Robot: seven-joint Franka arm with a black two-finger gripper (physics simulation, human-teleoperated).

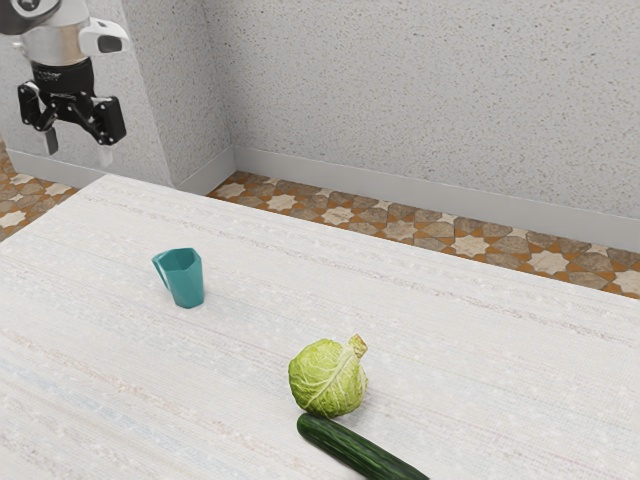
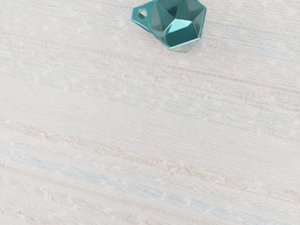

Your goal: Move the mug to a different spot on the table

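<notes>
Judging by the scene, nothing of the task was done. The teal mug (image 1: 180,277) (image 2: 173,23) stood upright on the table (image 1: 480,330), left of the cabbage (image 1: 328,378). The gripper (image 1: 77,148) hung high at the far left, well apart from the mug, jaws apart and empty. Approach, grasp and relocation were all left to do.

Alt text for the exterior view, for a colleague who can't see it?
A teal mug stands upright on a pale table, untouched; the open black gripper hangs high toward the exterior view's left. A cabbage and a cucumber lie close together nearer the camera, apart from the mug.
</notes>
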